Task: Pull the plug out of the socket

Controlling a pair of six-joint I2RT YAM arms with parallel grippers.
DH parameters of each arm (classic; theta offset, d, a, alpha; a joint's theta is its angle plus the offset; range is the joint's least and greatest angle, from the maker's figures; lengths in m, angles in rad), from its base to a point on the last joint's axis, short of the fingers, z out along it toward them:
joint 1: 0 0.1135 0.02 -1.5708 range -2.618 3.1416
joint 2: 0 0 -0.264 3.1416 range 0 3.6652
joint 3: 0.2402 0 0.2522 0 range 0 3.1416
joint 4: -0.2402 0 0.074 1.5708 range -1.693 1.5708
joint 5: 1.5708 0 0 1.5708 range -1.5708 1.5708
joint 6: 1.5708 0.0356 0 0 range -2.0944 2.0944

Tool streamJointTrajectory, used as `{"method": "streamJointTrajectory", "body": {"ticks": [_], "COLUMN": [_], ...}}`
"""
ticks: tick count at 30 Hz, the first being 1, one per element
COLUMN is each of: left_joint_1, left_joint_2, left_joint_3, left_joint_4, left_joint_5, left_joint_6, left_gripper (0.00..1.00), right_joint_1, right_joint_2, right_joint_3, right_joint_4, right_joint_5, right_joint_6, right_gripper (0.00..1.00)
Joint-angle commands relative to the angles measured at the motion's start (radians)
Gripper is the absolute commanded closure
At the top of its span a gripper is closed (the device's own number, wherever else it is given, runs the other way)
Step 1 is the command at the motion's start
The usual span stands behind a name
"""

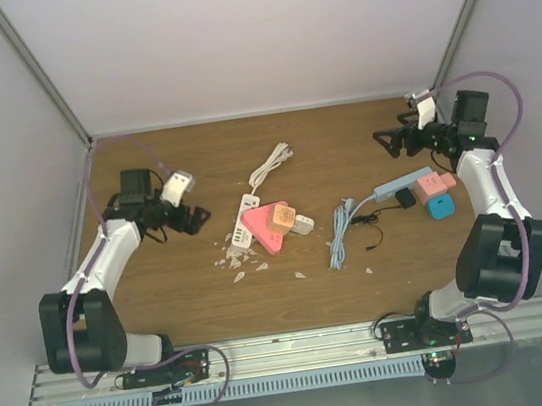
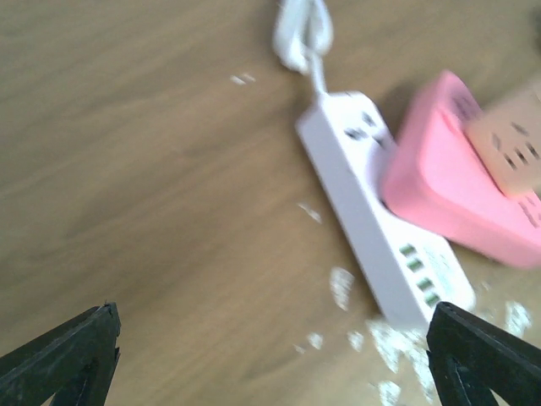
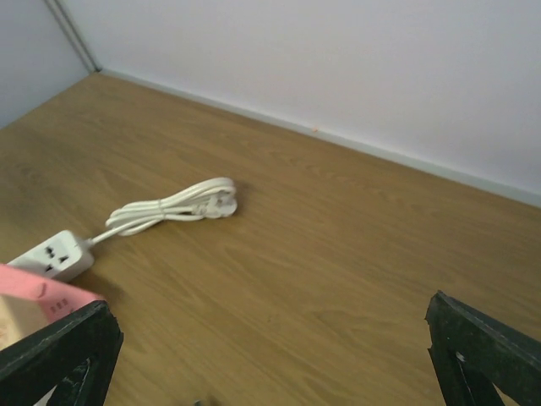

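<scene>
I am at the very start. The plug is not pulled off yet.

My left gripper point(image 1: 190, 218) is wide open and holds nothing. It hangs low over the desk point(image 1: 165, 309), just beside the white socket strip point(image 1: 250, 216). My right gripper point(image 1: 391, 142) is wide open and empty too. It is up at the far right, well apart from that strip.

The pink plug block point(image 1: 267, 229) sits on top of the white socket strip, in the middle of the desk. An orange cube point(image 1: 286, 215) sits on the pink block. I think the pink block is the plug to pull, but I cannot see its pins, so I am not sure. In my left wrist camera the picture is blurry. There the strip and the pink block lie ahead and to the right, not between my fingers.

Next, I think my left gripper has to go over to the white socket strip and hold it down, or the strip may lift up with the plug. My right gripper should come across and close on the plug from the right. Then I pull straight away from the strip.
</scene>
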Motion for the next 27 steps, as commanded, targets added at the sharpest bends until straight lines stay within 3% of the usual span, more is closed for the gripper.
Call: {"method": "streamJointTrajectory", "body": {"ticks": [1,13,21,27], "left_joint_1": [-0.109,-0.333,-0.359,-0.360], "left_joint_2": [-0.081,-0.096,-0.062,-0.033], "left_joint_3": [-0.110,-0.293,-0.258,-0.168], "left_joint_4": [0.000,0.053,0.087,0.095], "left_joint_5": [-0.034,-0.053,-0.001,0.102], "left_joint_6": [0.080,0.210,0.252,0.302], "left_gripper": [0.01,0.04,0.09,0.10], "right_joint_1": [0.052,0.299,0.505,0.612], "right_joint_2": [-0.048,-0.119,-0.106,-0.041], "right_joint_3": [-0.034,-0.178,-0.279,-0.312], "right_joint_4": [-0.060,-0.135,-0.135,-0.092], "right_joint_5": [0.014,0.077,0.179,0.267], "right_joint_6": [-0.060,-0.250,-0.357,-0.376], "right_gripper": [0.01,0.00,0.00,0.10]}}
